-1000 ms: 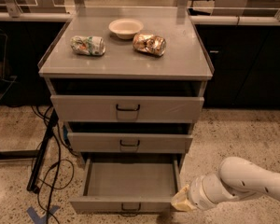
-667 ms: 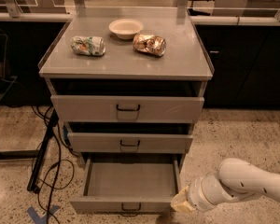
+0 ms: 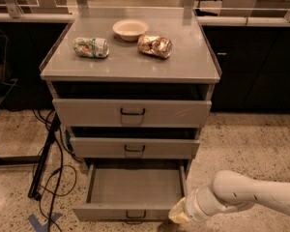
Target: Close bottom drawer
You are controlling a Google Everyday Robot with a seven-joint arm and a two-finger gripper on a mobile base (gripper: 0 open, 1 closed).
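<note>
The bottom drawer [image 3: 130, 211] is the lowest of the grey cabinet's three and stands pulled far out, its plain grey tray empty and its small black handle [image 3: 135, 215] at the front panel's centre. My gripper [image 3: 178, 213] is at the end of the white arm that reaches in from the lower right, and it sits at the right end of that drawer's front panel, low near the floor. The mid drawer [image 3: 134, 148] and the top drawer [image 3: 132, 112] each stick out a little.
On the cabinet top [image 3: 130, 66] lie a white bowl [image 3: 130, 28], a crushed white-and-green can [image 3: 91, 47] and a crushed gold can [image 3: 155, 45]. Black cables [image 3: 50, 173] and a stand base lie on the speckled floor at the left. Dark cabinets run behind.
The gripper has shifted slightly left and down along the drawer's front right corner. The drawer has not visibly moved.
</note>
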